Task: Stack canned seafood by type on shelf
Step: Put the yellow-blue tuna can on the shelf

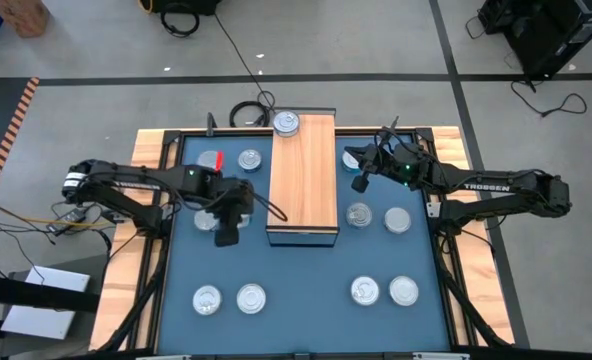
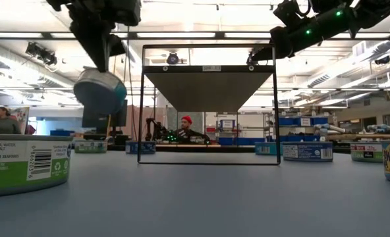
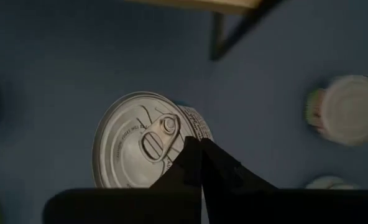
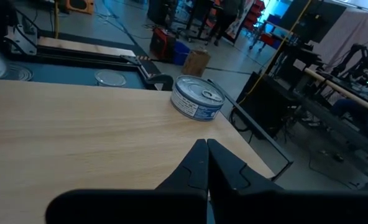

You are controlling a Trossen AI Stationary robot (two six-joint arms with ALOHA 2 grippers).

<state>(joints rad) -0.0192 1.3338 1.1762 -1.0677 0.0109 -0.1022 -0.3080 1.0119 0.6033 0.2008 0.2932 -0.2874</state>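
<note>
Left hand (image 1: 226,222) pinching raised tin (image 3: 143,140), beside shelf (image 1: 303,178)

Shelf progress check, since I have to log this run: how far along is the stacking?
Early. One tin stands on the shelf, at its far end. The left gripper holds a second tin lifted off the mat, left of the shelf. The right gripper hangs shut beside the shelf. At least seven tins remain on the mat.

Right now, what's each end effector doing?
Left end effector: closed on a tin, lifted off the mat.
Right end effector: closed, empty, beside the shelf.
</note>
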